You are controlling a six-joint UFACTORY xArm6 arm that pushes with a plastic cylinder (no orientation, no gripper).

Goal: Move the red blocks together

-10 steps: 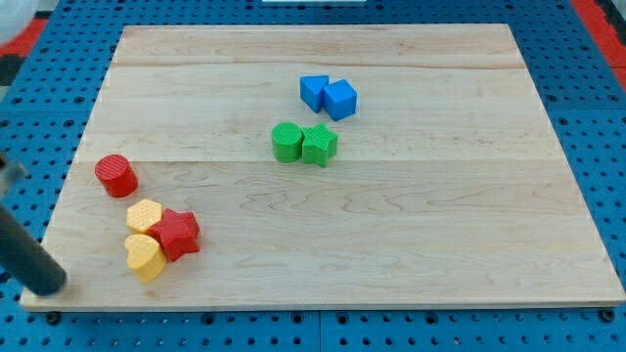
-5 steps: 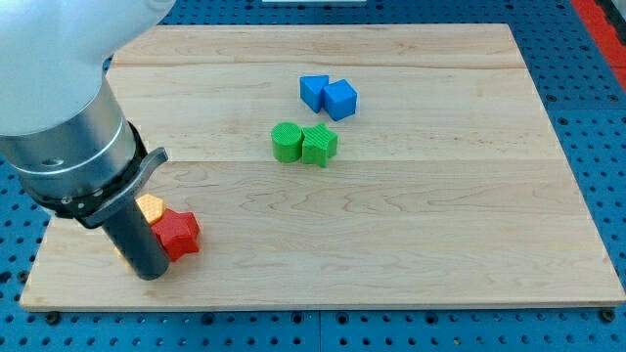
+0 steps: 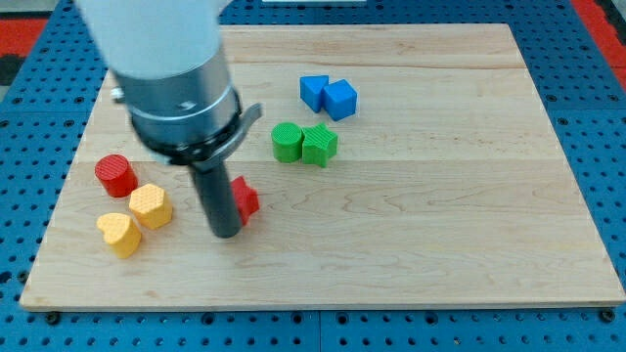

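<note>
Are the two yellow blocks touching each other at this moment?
Apart. The camera view shows a thin strip of bare wood between the yellow hexagonal block and the yellow heart block.

1. The red block (image 3: pixel 245 198) near the middle of the light wooden tabletop (image 3: pixel 440 235) is mostly hidden behind the dark rod; only its right part shows, so its shape cannot be made out.
2. Whether my tip (image 3: pixel 226 235) touches that red block cannot be told, since the rod covers the side facing it.
3. The grey and white arm body (image 3: pixel 171 68) is cut off by the view's top edge and covers part of the tabletop's upper left.
4. The blue pegboard (image 3: pixel 597 147) around the tabletop is cut off by all 4 edges.
</note>
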